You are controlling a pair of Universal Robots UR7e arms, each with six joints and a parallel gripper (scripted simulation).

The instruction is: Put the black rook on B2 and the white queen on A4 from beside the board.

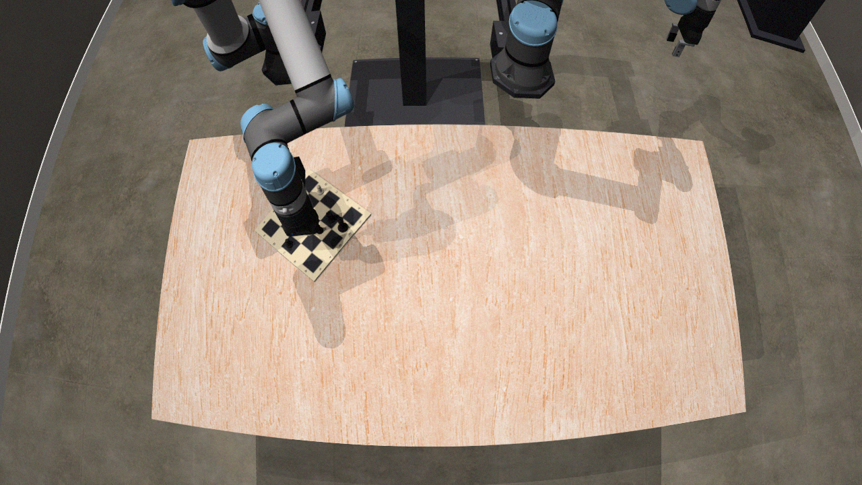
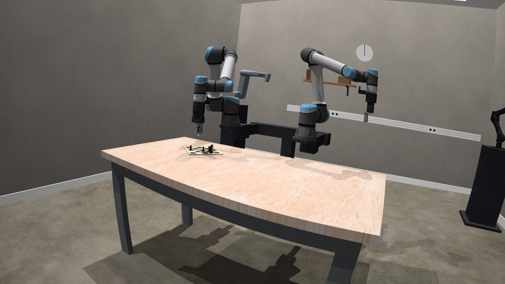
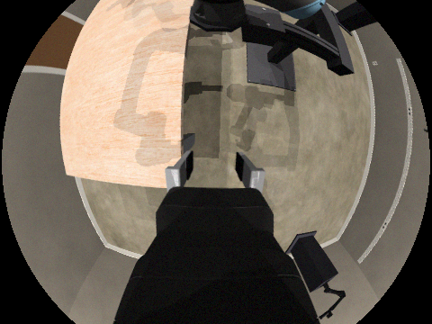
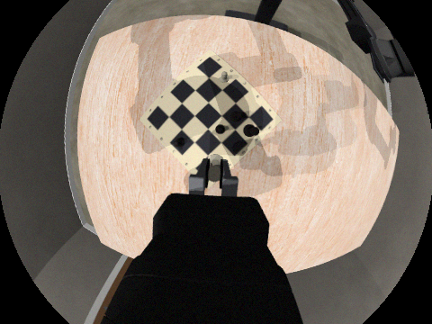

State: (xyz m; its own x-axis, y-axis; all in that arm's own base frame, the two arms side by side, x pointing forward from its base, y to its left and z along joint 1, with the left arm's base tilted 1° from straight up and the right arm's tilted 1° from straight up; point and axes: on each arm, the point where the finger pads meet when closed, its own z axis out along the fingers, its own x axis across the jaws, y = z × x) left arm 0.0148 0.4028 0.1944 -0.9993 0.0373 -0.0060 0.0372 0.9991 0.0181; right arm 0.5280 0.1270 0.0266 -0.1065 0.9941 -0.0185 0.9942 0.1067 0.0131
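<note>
The board (image 1: 300, 253) (image 2: 192, 154) (image 4: 170, 130) lies turned like a diamond on the table. My right gripper (image 2: 199, 130) (image 4: 214, 167) is shut on the white queen (image 2: 198, 135) (image 4: 214, 174). It holds the queen clear above the board, seen over the A4 area in the right wrist view; the fingers hide part of that area. What looks like the black rook (image 1: 330, 215) (image 4: 237, 116) stands on B2; its shape is hard to tell. My left gripper (image 1: 674, 42) (image 2: 365, 118) (image 3: 214, 160) is open and empty, high beyond the table's far edge.
Black pieces stand on A2 (image 1: 343, 225) (image 4: 250, 130), B3 (image 4: 220, 129) and C5 (image 4: 181, 141). A white piece (image 1: 320, 190) (image 4: 225, 76) stands near the top corner. A black post (image 1: 413, 54) stands behind the table (image 1: 482, 301) (image 2: 254, 183).
</note>
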